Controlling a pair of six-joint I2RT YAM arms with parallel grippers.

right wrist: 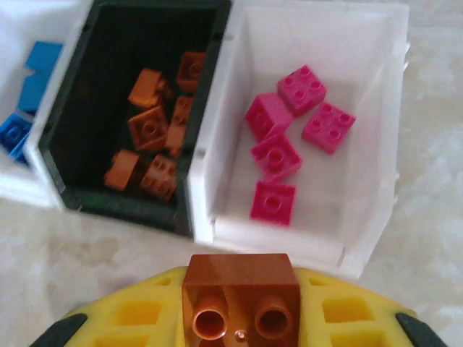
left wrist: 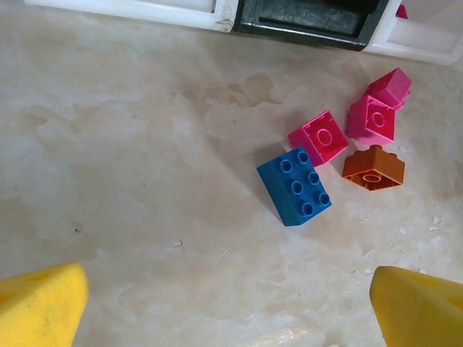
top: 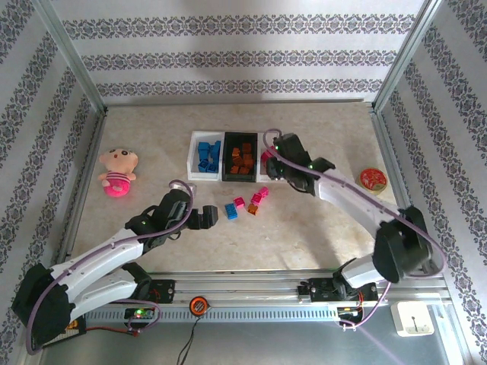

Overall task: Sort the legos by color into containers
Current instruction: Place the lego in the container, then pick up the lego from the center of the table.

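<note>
Holding an orange brick (right wrist: 241, 285) pinched in its fingers, the right gripper (right wrist: 242, 318) hangs at the near rim of the pink-filled white tray (right wrist: 380, 152); it needs to shift left over the black tray (right wrist: 119, 207), then release; the left gripper (left wrist: 231, 311) hovers wide open above loose bricks (left wrist: 295, 186).

no readable text; print on the red roll (top: 373, 179) is too small to read.

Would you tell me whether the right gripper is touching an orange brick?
Touching: the right wrist view shows the orange brick clamped in the right gripper.
</note>
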